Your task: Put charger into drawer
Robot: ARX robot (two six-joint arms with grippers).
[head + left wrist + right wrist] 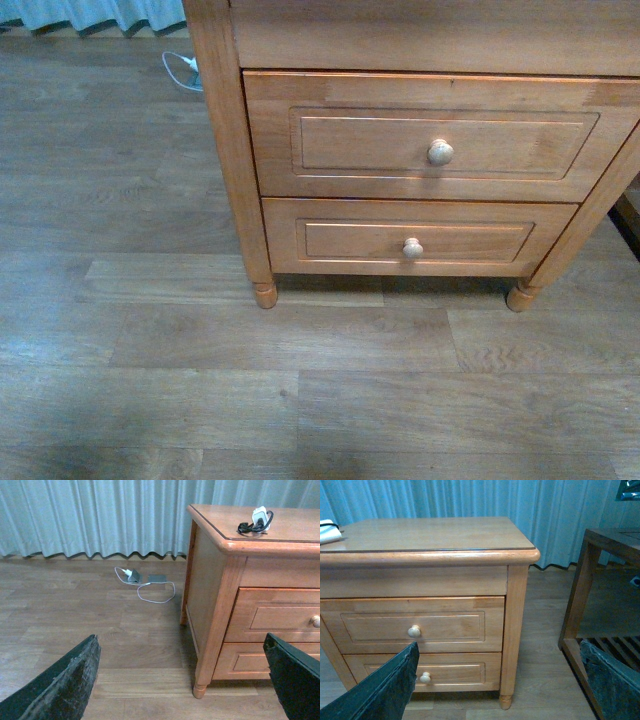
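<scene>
Grey-brown plank floor (200, 380) fills the front view, with a pale blue curtain (90, 12) at the far edge and a white cord (180, 70) lying just below it. A honey-brown cabinet (235, 180) stands on turned feet. Its drawer (350, 100) is closed, with a round knob (440, 152) at the centre, and a shorter lower drawer (470, 243) sits closed beneath it. Neither arm shows in this view. From the left wrist, the curtain hangs behind the floor and the cord loops beside a small grey block (156, 578). The charger (258, 520) lies on the cabinet's surface (300, 530) near its front edge, black cable bunched against the white plug. The left claw (180, 645) is spread wide and empty. From the right wrist, the drawer is shut and the charger shows only partly, cut off by the frame at the surface's edge. A darker slatted table (600, 545) stands beside the cabinet. The right claw (498, 647) is spread wide and empty.
</scene>
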